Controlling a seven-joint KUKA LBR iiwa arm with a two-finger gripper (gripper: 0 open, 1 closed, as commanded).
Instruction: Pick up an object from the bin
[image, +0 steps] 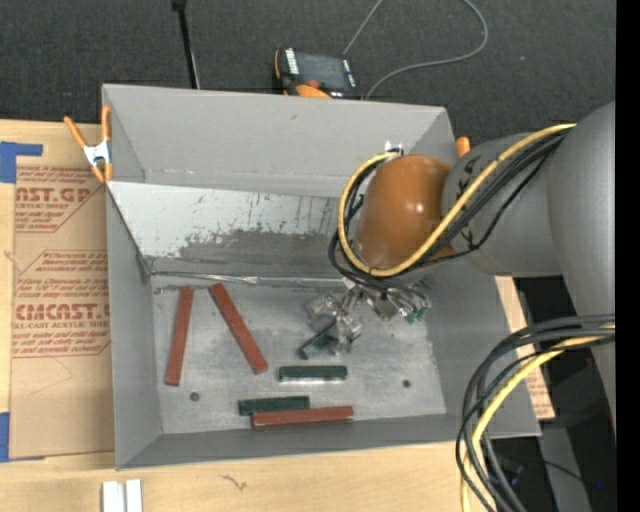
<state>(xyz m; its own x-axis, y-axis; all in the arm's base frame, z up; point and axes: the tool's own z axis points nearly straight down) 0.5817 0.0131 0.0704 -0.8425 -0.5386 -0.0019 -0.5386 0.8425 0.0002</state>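
Lying in the bin (250, 130): three red-brown sticks (178, 335), three dark green sticks (312, 373); fingers' (338, 322) state unclear.

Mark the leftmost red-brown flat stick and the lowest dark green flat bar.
Leftmost red-brown flat stick (179, 336): camera view, mid-length.
Lowest dark green flat bar (273, 405): camera view, its middle.
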